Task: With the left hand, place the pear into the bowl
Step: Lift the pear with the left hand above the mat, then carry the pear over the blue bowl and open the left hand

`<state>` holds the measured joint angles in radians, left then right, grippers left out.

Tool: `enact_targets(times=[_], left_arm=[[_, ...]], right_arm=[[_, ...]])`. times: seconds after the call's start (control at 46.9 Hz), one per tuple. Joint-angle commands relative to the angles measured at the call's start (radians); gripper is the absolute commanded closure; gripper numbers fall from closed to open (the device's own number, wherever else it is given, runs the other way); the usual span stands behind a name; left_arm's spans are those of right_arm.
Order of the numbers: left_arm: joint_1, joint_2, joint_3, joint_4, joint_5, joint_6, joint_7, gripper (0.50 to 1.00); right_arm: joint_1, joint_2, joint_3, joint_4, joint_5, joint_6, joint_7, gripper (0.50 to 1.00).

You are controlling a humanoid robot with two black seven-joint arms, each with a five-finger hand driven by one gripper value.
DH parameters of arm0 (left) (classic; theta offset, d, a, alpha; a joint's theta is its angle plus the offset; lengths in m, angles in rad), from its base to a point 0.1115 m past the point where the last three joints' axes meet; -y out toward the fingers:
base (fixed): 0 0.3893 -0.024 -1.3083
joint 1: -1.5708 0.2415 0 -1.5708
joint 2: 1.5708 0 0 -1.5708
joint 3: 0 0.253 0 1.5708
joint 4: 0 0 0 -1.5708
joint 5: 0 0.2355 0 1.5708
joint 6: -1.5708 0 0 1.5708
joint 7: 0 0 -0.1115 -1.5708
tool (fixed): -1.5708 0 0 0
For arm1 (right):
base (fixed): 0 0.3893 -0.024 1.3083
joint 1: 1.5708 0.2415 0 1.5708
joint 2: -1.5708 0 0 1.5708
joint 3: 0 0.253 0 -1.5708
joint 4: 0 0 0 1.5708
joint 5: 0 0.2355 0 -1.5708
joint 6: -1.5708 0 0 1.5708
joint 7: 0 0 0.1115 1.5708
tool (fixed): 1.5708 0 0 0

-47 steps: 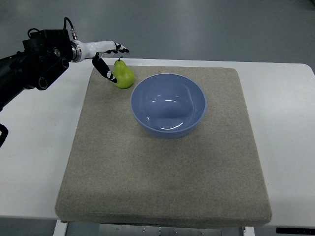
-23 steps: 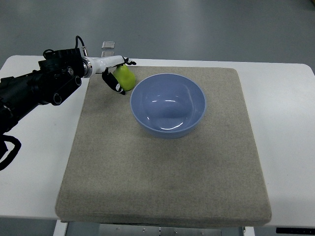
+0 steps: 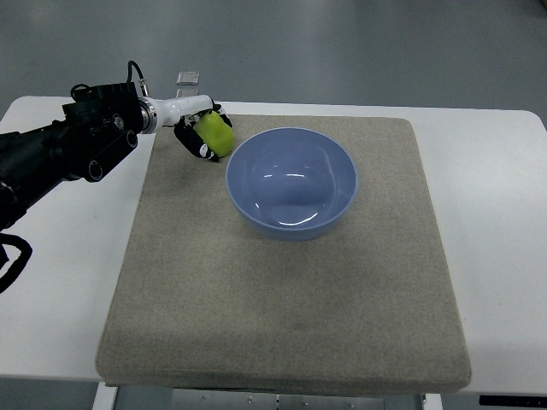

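1 green pear (image 3: 215, 134), rigid, smooth, slip-prone, is clasped around its belly by left hand (image 3: 198, 128), at 10 o'clock of blue bowl (image 3: 291, 182).

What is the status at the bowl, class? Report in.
Left hand fingers shut on pear, beside the blue bowl's far-left rim. Pear not yet in bowl. Right hand out of view. Nothing in the way.
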<state>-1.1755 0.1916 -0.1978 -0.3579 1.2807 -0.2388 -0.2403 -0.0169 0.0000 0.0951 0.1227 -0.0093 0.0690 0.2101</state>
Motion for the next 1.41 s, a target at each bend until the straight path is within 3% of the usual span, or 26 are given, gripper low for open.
enact_targets(times=[0.0,0.149,0.32,0.704,0.854,1.024,1.366,1.387], left_arm=[[-0.009,0.018,-0.003,-0.007,-0.006,0.0,-0.001,1.0],[-0.044,0.063,-0.018,-0.047,-0.037,-0.014,-0.019,1.0],[-0.073,0.164,-0.018,-0.168,-0.158,-0.034,-0.027,1.0],[-0.098,0.299,-0.166,-0.501,-0.245,-0.292,-0.027,1.0],[-0.073,0.296,-0.158,-0.616,-0.173,-0.293,-0.025,1.0],[-0.029,0.23,-0.158,-0.628,-0.031,-0.283,-0.025,1.0],[0.004,0.189,-0.158,-0.635,-0.021,-0.26,-0.025,1.0],[0.005,0.187,-0.157,-0.636,-0.02,-0.26,-0.025,0.927]], right_arm=[[0.0,0.0,0.0,0.0,0.0,0.0,0.0,0.574],[0.0,0.0,0.0,0.0,0.0,0.0,0.0,0.574],[0.0,0.0,0.0,0.0,0.0,0.0,0.0,0.574],[0.0,0.0,0.0,0.0,0.0,0.0,0.0,0.574],[0.0,0.0,0.0,0.0,0.0,0.0,0.0,0.574],[0.0,0.0,0.0,0.0,0.0,0.0,0.0,0.574],[0.0,0.0,0.0,0.0,0.0,0.0,0.0,0.574],[0.0,0.0,0.0,0.0,0.0,0.0,0.0,0.574]])
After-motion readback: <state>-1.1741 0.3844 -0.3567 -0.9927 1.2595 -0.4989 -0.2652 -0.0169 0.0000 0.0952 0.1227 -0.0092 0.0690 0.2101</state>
